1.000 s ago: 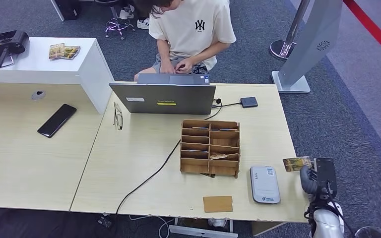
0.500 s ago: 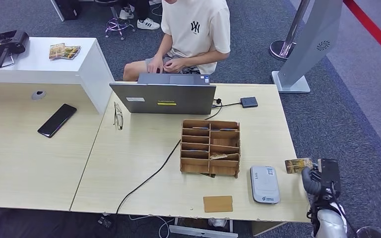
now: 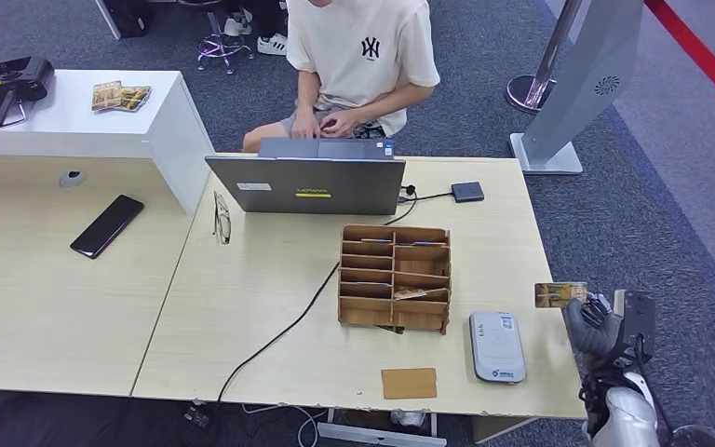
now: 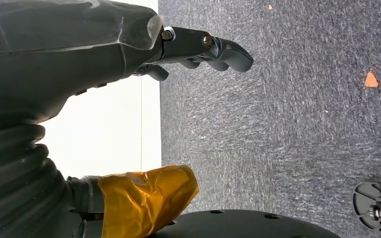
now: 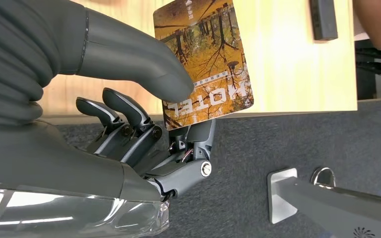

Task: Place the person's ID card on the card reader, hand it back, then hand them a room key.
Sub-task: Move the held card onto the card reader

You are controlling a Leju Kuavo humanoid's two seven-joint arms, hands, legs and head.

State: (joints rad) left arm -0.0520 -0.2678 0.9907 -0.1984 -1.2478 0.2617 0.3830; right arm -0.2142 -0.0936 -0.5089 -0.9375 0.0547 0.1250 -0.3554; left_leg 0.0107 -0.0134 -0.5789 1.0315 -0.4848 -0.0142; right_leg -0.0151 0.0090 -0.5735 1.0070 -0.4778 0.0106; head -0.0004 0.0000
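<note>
We see a table (image 3: 270, 307) with a laptop (image 3: 305, 184) at its far side. A person (image 3: 358, 60) sits behind the laptop. Before the laptop stands a box of slots (image 3: 395, 277). The card reader (image 3: 496, 346) lies right of the box, near our edge. Our right hand (image 3: 599, 331) is just past the table's right edge, pinching a card (image 3: 559, 294) right of the reader.

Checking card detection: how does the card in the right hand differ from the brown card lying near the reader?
The held card is printed with a yellow tree scene; the brown card is plain. The right hand pinches the held card off the desk's edge; the brown card lies flat on the desk. Both are flat and rectangular.
</note>
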